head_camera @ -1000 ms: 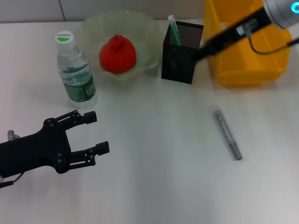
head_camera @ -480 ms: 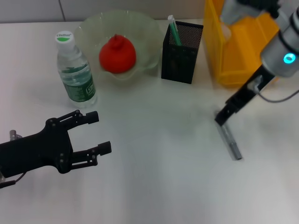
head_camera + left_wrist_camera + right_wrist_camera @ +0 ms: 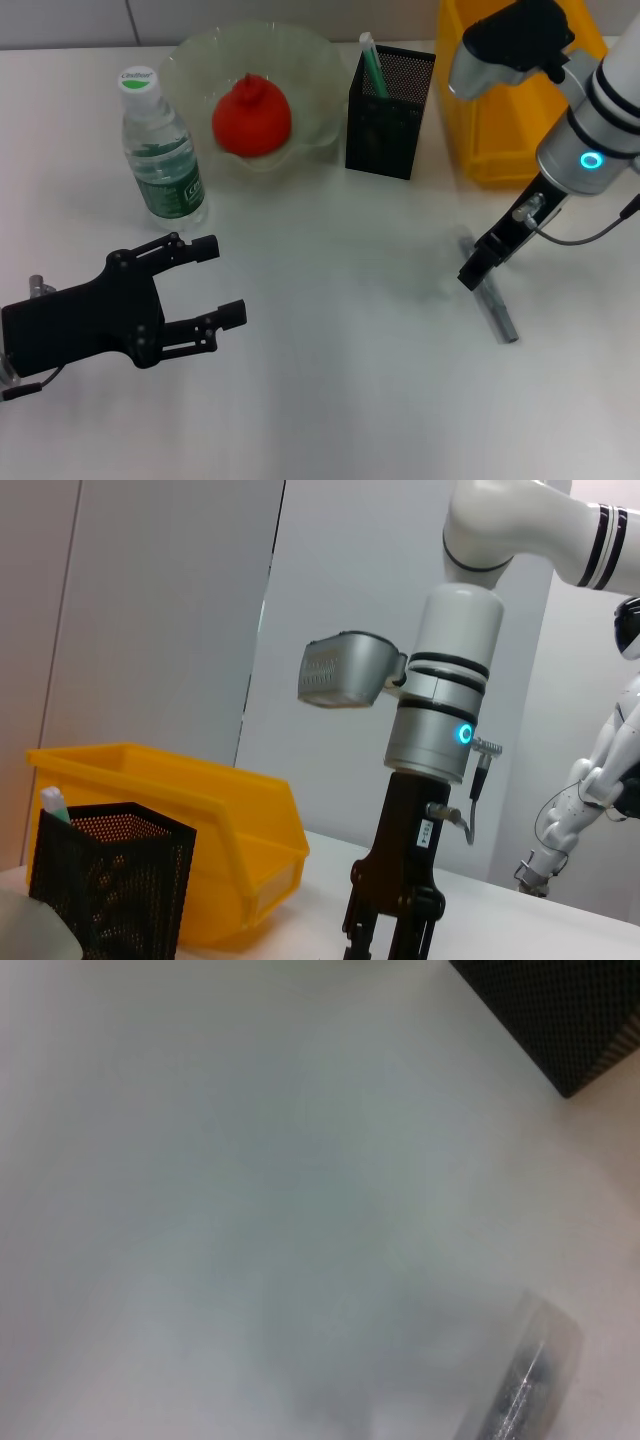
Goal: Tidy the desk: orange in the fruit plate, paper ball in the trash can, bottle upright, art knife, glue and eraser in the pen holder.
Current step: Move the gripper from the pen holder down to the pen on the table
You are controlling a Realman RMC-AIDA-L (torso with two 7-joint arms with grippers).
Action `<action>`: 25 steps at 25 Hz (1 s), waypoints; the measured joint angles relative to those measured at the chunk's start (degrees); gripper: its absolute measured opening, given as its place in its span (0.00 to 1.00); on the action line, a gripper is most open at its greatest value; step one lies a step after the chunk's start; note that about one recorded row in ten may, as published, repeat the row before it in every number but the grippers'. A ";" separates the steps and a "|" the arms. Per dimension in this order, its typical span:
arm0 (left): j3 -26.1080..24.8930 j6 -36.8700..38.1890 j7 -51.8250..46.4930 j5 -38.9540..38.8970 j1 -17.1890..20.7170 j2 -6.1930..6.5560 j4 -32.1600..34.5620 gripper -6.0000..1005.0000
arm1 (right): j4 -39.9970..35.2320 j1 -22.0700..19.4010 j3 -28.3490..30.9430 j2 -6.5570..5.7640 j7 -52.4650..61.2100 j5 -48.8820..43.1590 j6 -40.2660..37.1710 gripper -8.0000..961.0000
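Observation:
The grey art knife [image 3: 492, 300] lies flat on the table right of centre, also seen close up as art knife [image 3: 522, 1385]. My right gripper [image 3: 471, 273] points down at its far end, touching or just above it. My left gripper [image 3: 220, 280] hovers open and empty at the near left. The orange [image 3: 251, 115] sits in the fruit plate [image 3: 318, 60]. The bottle [image 3: 161, 150] stands upright beside it. A green-and-white stick [image 3: 372, 60], maybe the glue, stands in the pen holder [image 3: 388, 110]. The trash can [image 3: 500, 100] is at the far right. Paper ball and eraser are out of view.
The right arm's white body [image 3: 590, 110] rises over the trash can's near side. In the left wrist view the right arm [image 3: 440, 710] stands beside the trash can [image 3: 200, 830] and pen holder [image 3: 110, 890].
The right arm swung from above the pen holder and trash can down to the far end of the art knife. My left gripper drifted slightly to the right, still open.

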 joint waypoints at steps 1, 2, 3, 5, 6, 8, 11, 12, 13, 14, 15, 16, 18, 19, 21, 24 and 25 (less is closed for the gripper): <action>0.00 0.00 0.00 0.00 0.00 0.00 0.00 0.84 | 0.16 0.01 -0.24 0.00 0.02 0.02 0.39 0.66; 0.00 -0.07 -0.06 0.00 -0.04 -0.02 0.00 0.84 | 0.29 0.01 -0.50 0.00 0.04 0.03 0.71 0.66; 0.00 -0.18 -0.19 0.00 -0.10 -0.08 0.00 0.84 | 0.44 0.01 -0.76 0.01 0.06 0.05 1.02 0.66; 0.00 -0.27 -0.33 -0.01 -0.20 -0.10 0.00 0.84 | 0.87 0.03 -1.13 0.01 0.07 0.09 1.59 0.65; 0.00 -0.29 -0.33 -0.01 -0.21 -0.10 0.00 0.84 | 1.12 0.03 -1.25 0.04 0.07 0.11 1.80 0.65; 0.00 -0.33 -0.34 -0.01 -0.25 -0.10 0.00 0.84 | 1.56 0.04 -1.54 0.08 0.09 0.14 2.28 0.65; 0.00 -0.34 -0.35 -0.01 -0.26 -0.09 0.00 0.84 | 2.13 0.06 -2.42 0.09 0.14 0.25 3.03 0.64; 0.00 -0.34 -0.36 -0.01 -0.26 -0.09 0.00 0.84 | 2.23 0.06 -2.79 0.10 0.17 0.28 3.29 0.64; 0.00 -0.34 -0.36 0.00 -0.31 -0.08 0.00 0.84 | 2.29 0.07 -3.15 0.09 0.23 0.30 3.57 0.64; 0.00 -0.34 -0.37 -0.01 -0.38 -0.06 -0.01 0.84 | 2.43 0.07 -3.52 0.10 0.29 0.31 3.76 0.64; 0.00 -0.34 -0.37 -0.01 -0.46 -0.04 -0.01 0.84 | 2.55 0.07 -3.82 0.10 0.38 0.32 3.92 0.63; 0.00 -0.34 -0.37 -0.01 -0.56 -0.01 0.00 0.84 | 2.69 0.07 -4.04 0.10 0.45 0.32 4.02 0.63; 0.00 -0.34 -0.38 -0.01 -0.70 0.01 -0.01 0.84 | 2.86 0.07 -4.21 0.10 0.53 0.33 4.06 0.63; -0.01 -0.34 -0.38 -0.01 -0.76 0.01 -0.01 0.84 | 2.86 0.07 -4.23 0.10 0.53 0.33 4.07 0.62; 0.00 -0.34 -0.38 -0.01 -0.81 0.01 -0.01 0.84 | 2.88 0.07 -4.23 0.10 0.55 0.33 4.09 0.55; -0.02 -0.32 -0.38 -0.01 -0.88 0.00 -0.01 0.84 | 2.88 0.06 -4.28 0.10 0.56 0.29 4.11 0.43; -0.02 -0.32 -0.38 -0.01 -0.89 0.00 -0.01 0.84 | 2.88 0.05 -4.49 0.10 0.57 0.24 4.12 0.39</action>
